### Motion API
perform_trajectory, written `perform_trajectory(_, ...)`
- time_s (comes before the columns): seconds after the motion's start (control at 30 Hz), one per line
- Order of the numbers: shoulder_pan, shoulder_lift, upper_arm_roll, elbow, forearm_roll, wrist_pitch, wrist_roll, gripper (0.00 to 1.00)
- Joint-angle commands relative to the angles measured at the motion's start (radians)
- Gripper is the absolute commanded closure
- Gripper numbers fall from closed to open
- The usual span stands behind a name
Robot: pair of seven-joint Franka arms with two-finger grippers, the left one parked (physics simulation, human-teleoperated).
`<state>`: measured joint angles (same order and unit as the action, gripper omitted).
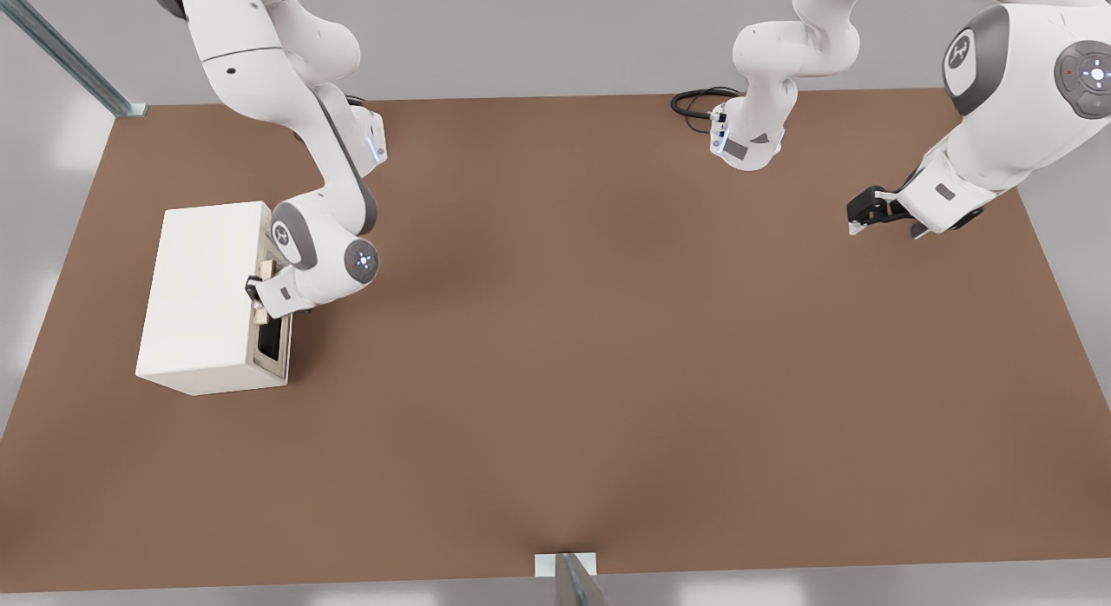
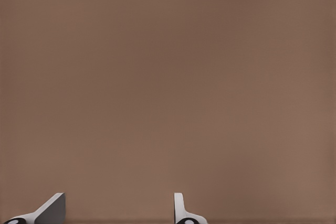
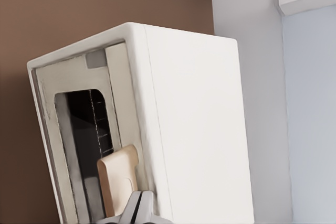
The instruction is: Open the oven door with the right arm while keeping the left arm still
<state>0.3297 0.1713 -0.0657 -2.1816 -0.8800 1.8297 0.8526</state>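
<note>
A broad brown table (image 1: 608, 354) fills most of the front view, its surface plain and matte; on it, towards the front view's left, stands a small cream-white oven (image 1: 204, 293), a smooth-sided box resting flat on the tabletop with its windowed door face turned towards the front view's right; the working arm's gripper (image 1: 257, 295) sits at that door face, at the pale handle, its fingers pressed together in the wrist view; a black cable (image 1: 699, 102) lies coiled on the table near the far edge, beside an arm base; the left wrist view shows only bare brown tabletop (image 2: 168, 87).
</note>
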Motion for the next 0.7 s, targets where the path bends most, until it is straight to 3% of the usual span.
perform_trajectory(0.0,-0.001,0.005,0.0,0.0,-0.004,0.029,0.154,0.79)
perform_trajectory(0.33,0.011,0.017,0.001,0.0,-0.002,0.028,0.164,0.79)
perform_trajectory(0.4,0.103,0.046,0.006,0.048,0.079,-0.013,0.223,0.79)
perform_trajectory(0.47,0.307,0.181,0.006,0.27,0.308,-0.171,0.316,0.79)
perform_trajectory(0.5,0.309,0.2,0.006,0.431,0.481,-0.228,0.222,0.0)
perform_trajectory(0.6,0.058,0.195,0.001,0.697,0.789,-0.325,-0.536,0.0)
perform_trajectory(0.67,-0.029,0.162,0.007,0.789,0.792,-0.325,-0.762,0.0)
